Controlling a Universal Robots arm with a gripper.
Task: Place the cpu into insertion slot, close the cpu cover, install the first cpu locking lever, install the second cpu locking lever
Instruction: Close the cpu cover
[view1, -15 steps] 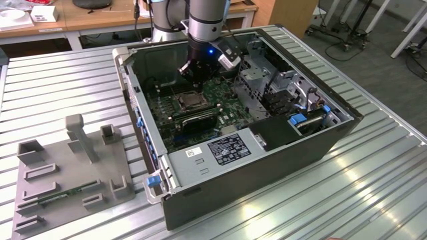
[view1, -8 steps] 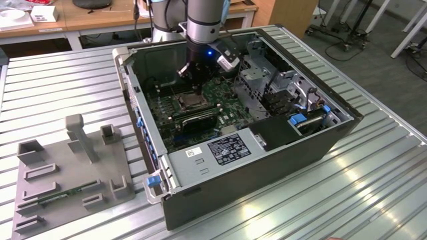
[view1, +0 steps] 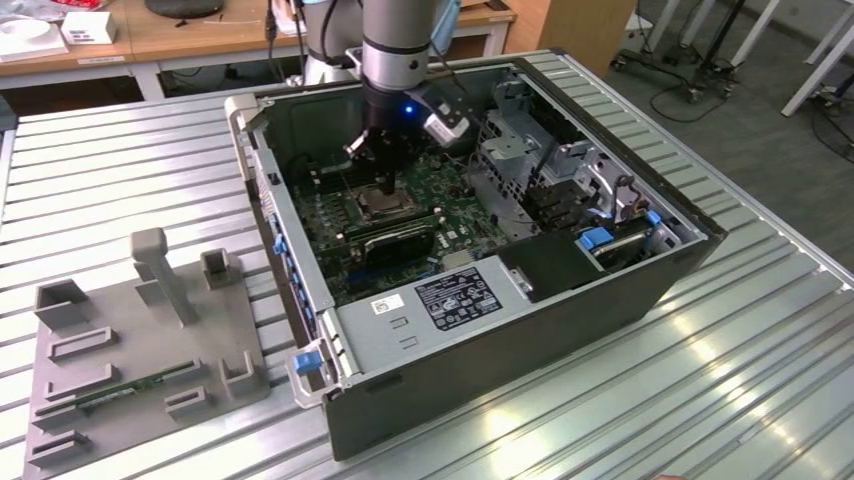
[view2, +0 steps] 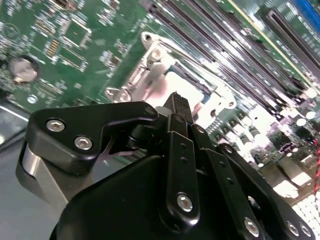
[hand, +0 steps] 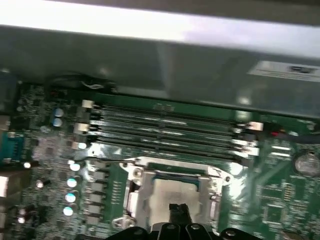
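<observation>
The arm is reaching down from the upper middle of the exterior view into the open case (view1: 534, 320), which is lying on the slatted bench (view1: 747, 380). The gripper (view1: 384, 183) is hovering just above the slot (view1: 371, 210) on the green board (view1: 447, 225). In both wrist views the gripper (view2: 178, 102) (hand: 179, 211) is showing as one narrow black tip – its fingers are pressing together and holding nothing. The tip is pointing at the cpu (hand: 167, 192), near it, though whether it is touching is not clear. The cpu (view2: 170, 85) is sitting in the slot, its dull silver top facing up. The cover (hand: 135, 197) is lying down around it as a bright frame, so the chip is showing through the square cut-out. The long dark memory slots (hand: 165, 132) are running just beside the slot. At the exterior view's lower left a grey fixture (view1: 134, 350) is resting on the bench – close beside the case.
</observation>
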